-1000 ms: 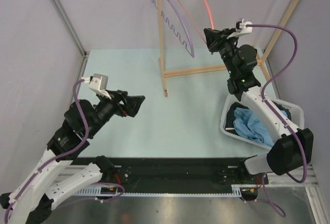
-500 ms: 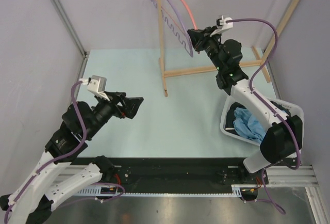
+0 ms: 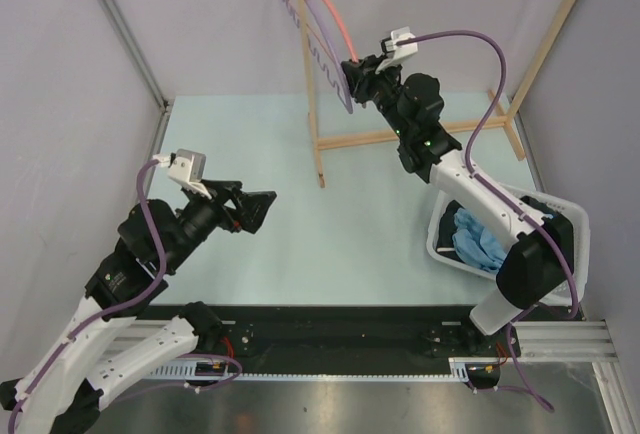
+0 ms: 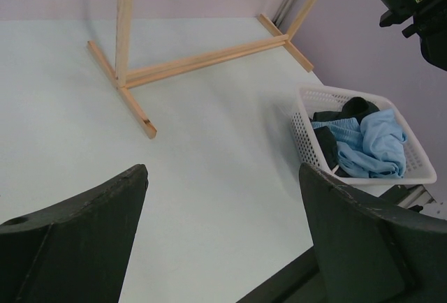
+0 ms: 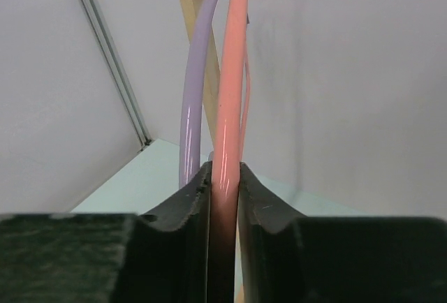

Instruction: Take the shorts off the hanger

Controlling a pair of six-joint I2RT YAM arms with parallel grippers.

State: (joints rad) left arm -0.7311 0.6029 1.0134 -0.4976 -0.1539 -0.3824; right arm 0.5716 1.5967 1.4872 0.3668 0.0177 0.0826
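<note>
A wooden rack (image 3: 313,104) stands on the pale table (image 3: 300,244), 1 white, seemingly plastic basket (image 3: 436,239) off to its right.

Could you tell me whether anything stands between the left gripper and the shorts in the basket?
Nothing visible does. Only bare table lies between the open left gripper and the white basket, where the light blue shorts and black shorts lie uncovered. The wooden rack stands aside; the right arm crosses above the basket's edge.

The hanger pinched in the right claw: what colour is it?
The hanger is salmon pink, shown best in the right wrist view, pinched by the right claw.
</note>
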